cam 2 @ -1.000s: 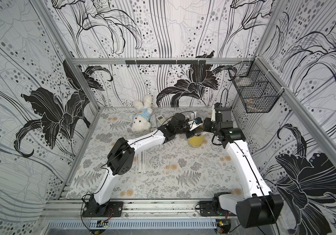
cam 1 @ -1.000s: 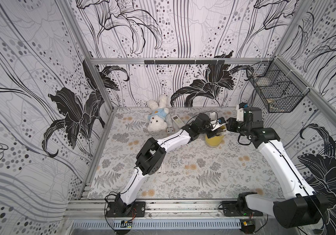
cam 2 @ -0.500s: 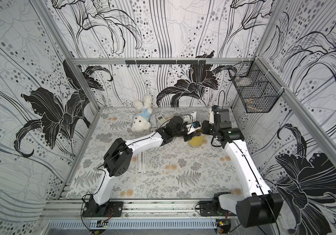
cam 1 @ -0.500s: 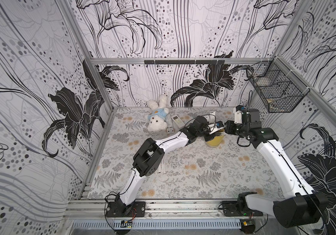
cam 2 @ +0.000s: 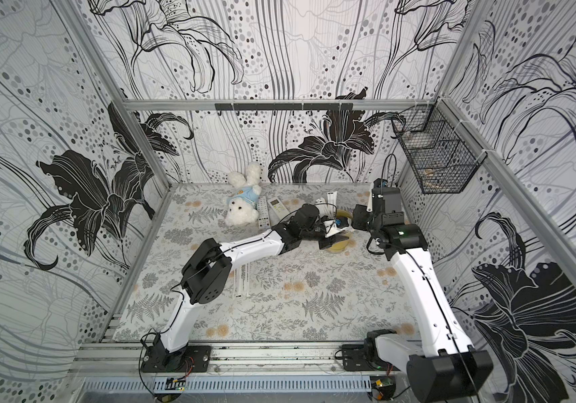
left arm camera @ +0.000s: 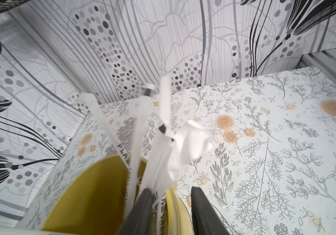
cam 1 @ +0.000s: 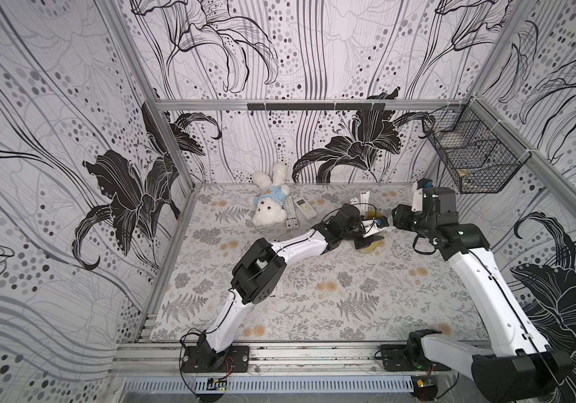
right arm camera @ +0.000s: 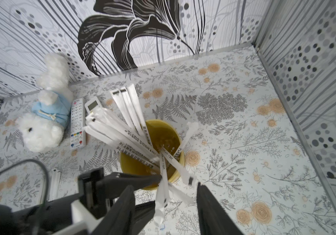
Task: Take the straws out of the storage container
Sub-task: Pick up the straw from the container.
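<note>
Right gripper has opened partway around loose straws above the storage container; left gripper, jaws parted, straddles its rim.

We are looking down at a floral table where both arms are meeting at a yellow cup. The left gripper is reaching in from the cup's left and the right gripper from its right. White straws are sticking up behind the cup. Left of it, a plush toy is lying beside two remotes. Loose straws are lying nearer us.
</note>
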`<act>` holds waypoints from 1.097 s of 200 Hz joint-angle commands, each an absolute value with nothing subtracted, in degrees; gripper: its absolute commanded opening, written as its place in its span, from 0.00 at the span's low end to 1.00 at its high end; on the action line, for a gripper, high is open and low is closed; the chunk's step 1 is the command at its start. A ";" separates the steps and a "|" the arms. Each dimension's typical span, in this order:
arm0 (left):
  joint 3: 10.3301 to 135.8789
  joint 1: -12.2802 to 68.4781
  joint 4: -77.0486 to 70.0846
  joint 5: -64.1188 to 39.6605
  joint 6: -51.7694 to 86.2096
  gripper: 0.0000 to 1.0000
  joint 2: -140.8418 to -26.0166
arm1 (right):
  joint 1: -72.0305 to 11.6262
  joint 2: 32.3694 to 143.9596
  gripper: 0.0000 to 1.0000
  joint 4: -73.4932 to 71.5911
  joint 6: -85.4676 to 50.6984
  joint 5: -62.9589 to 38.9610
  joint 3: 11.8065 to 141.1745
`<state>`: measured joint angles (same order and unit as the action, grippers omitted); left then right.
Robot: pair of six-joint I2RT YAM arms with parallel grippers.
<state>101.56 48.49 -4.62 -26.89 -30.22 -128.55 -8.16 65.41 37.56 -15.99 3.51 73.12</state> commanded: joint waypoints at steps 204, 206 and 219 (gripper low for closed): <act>94.13 48.78 -16.00 -23.52 -24.95 0.19 -122.61 | -7.82 63.49 0.50 31.20 -17.89 -3.03 70.18; 94.13 48.76 -16.00 -23.55 -24.91 0.19 -122.61 | -7.82 63.49 0.50 31.20 -17.85 -3.06 70.15; 94.28 48.78 -16.08 -23.71 -24.98 0.16 -122.61 | -7.82 63.41 0.50 31.02 -17.91 -3.16 70.05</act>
